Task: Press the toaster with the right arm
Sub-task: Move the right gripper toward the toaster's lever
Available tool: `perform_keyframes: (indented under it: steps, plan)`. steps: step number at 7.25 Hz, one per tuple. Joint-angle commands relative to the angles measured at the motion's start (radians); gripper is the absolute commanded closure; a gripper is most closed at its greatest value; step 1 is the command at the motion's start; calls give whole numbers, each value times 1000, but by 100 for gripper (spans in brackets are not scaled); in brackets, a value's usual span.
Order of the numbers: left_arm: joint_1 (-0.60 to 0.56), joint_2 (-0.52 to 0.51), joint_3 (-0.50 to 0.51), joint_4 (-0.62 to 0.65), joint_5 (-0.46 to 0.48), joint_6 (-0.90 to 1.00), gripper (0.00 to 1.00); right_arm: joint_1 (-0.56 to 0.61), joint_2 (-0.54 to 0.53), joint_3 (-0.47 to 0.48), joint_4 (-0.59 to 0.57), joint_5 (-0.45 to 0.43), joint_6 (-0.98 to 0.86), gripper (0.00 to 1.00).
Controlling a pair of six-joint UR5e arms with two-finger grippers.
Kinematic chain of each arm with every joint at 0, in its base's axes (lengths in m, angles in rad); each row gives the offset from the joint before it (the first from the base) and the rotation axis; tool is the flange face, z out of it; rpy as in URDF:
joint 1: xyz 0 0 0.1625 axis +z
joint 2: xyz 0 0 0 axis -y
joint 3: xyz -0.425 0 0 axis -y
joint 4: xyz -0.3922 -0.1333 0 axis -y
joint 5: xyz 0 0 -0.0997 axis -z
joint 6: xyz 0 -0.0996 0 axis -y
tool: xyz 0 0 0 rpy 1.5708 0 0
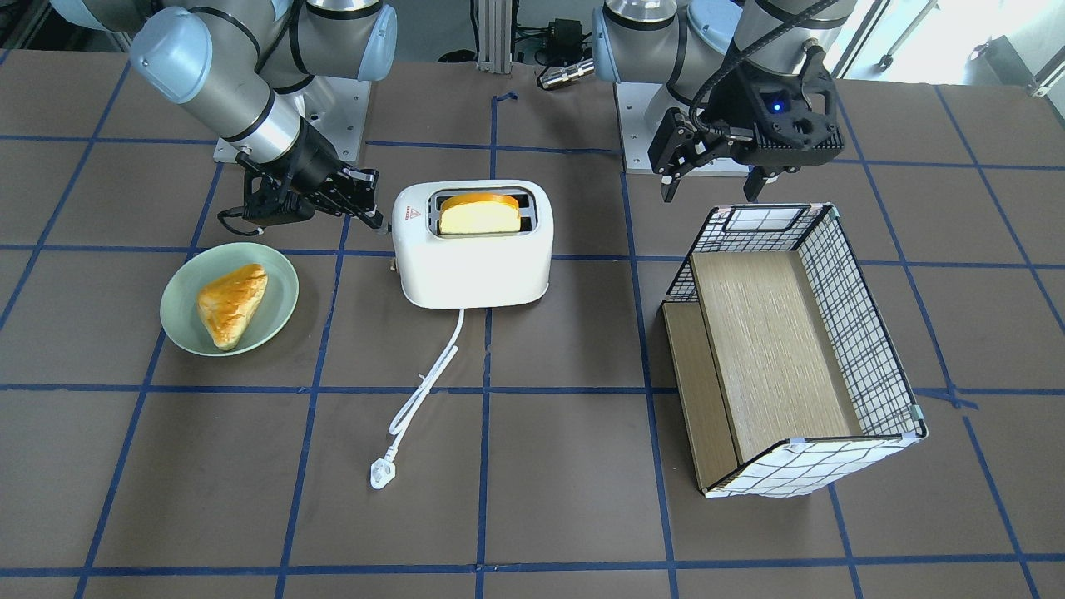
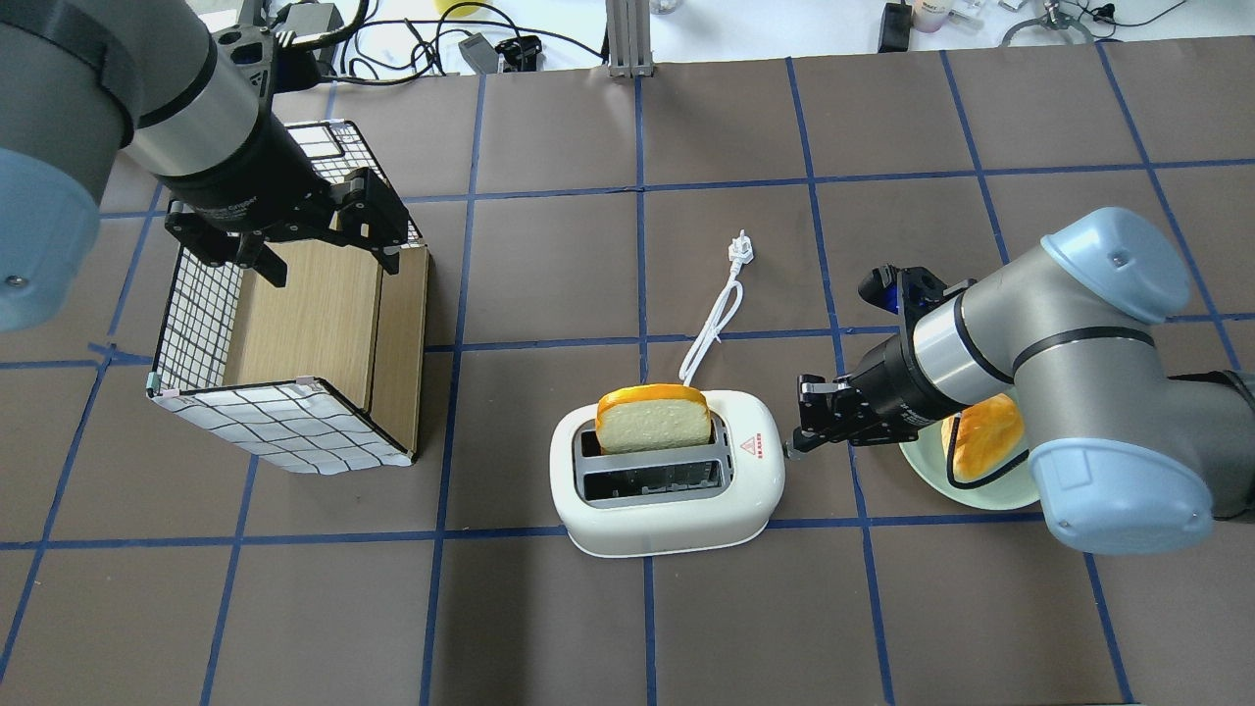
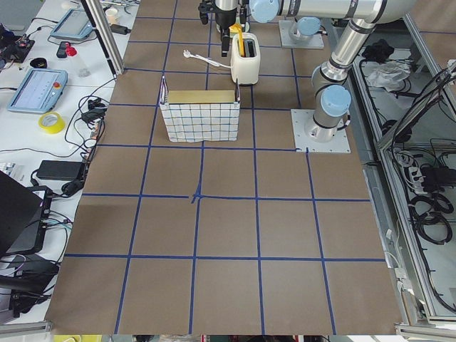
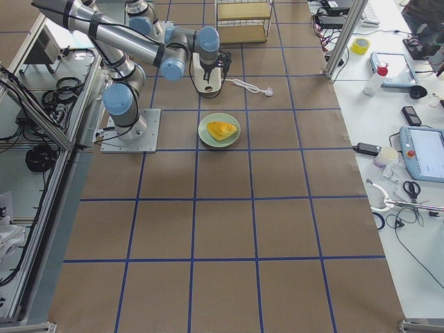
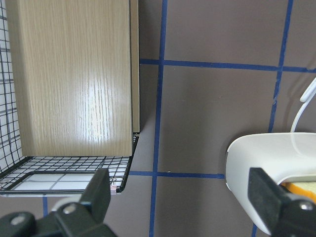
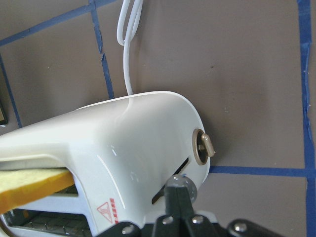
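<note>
R jaws part-cover lever point(image 6: 185, 183) (toaster point(image 2: 667, 500)).

On my feed the blue-taped brown desk point(image 1: 566, 499) carries the white toaster point(image 1: 474, 258), its cord point(image 1: 428, 374) trailing loose, a green plate point(image 1: 179, 320) and a wire basket point(image 1: 857, 333).

Bare table point(image 1: 607, 283) separates toaster point(image 1: 474, 266) from basket point(image 1: 857, 333); at its other end, the plate point(image 1: 179, 320) seems to leave a narrow gap.
</note>
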State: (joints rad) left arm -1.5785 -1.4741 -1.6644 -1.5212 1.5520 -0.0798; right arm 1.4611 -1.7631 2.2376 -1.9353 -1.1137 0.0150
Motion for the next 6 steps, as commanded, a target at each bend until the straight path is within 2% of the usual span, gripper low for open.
perform_keyframes:
  steps: [1, 6]
  plan:
    - [0, 0, 0, 0, -1, 0, 0, 2, 13, 1, 2, -2, -1, 100]
    - [0, 0, 0, 1, 0, 0, 0, 5, 45, 1, 1, -5, -7, 100]
